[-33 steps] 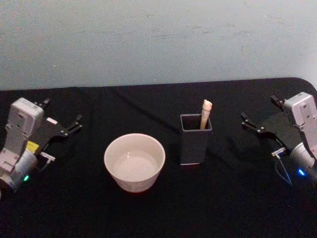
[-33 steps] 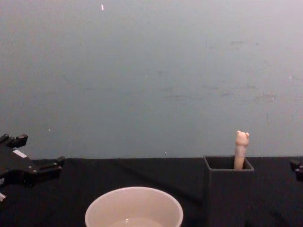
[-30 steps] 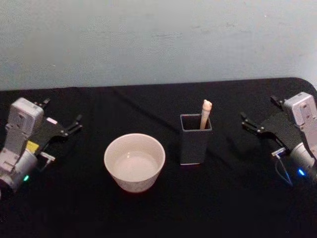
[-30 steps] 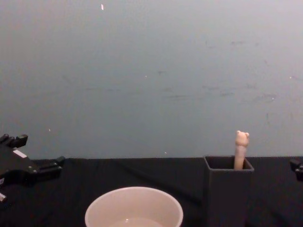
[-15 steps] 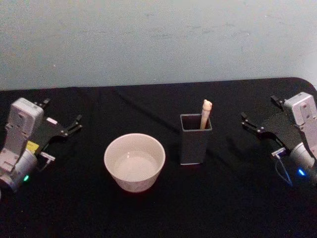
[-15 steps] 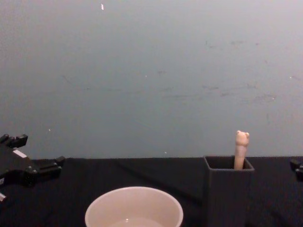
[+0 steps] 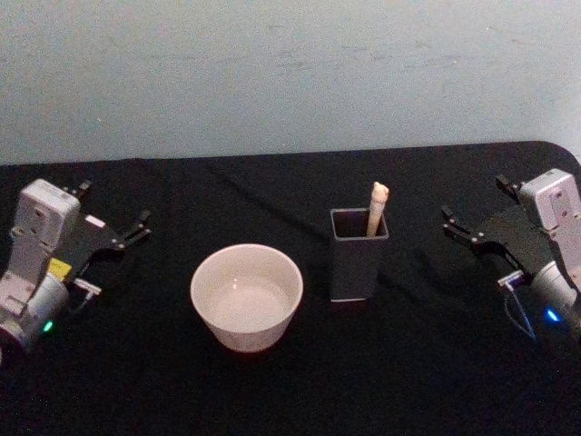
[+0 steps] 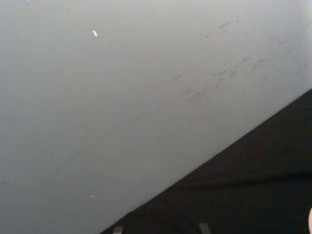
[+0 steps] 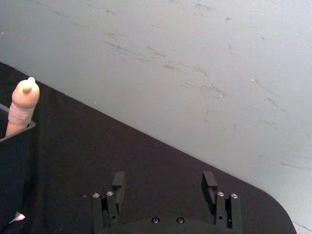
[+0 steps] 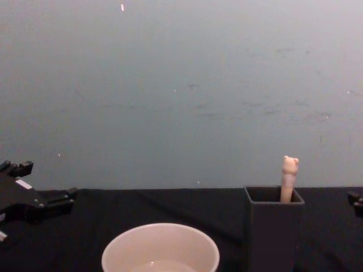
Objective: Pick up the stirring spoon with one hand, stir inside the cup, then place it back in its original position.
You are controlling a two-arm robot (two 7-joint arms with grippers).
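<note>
The stirring spoon [image 7: 377, 208] stands in the dark grey square holder [image 7: 358, 257] right of the table's centre, with its beige bear-head knob [image 10: 290, 165] poking above the rim. The knob [image 9: 23, 105] and the holder's corner [image 9: 13, 156] also appear in the right wrist view. Left of the holder sits the wide cream cup [image 7: 246, 295], also seen low in the chest view [image 10: 160, 248]. My left gripper [image 7: 113, 203] rests open at the far left, well clear of the cup. My right gripper [image 7: 474, 198] rests open at the far right, its fingers [image 9: 118, 181] apart and holding nothing.
A black cloth [image 7: 290, 381] covers the table, and a plain pale wall [image 7: 290, 73] stands behind it. The table's rounded back right corner [image 7: 558, 150] lies just behind my right arm. Bare cloth separates each gripper from the cup and holder.
</note>
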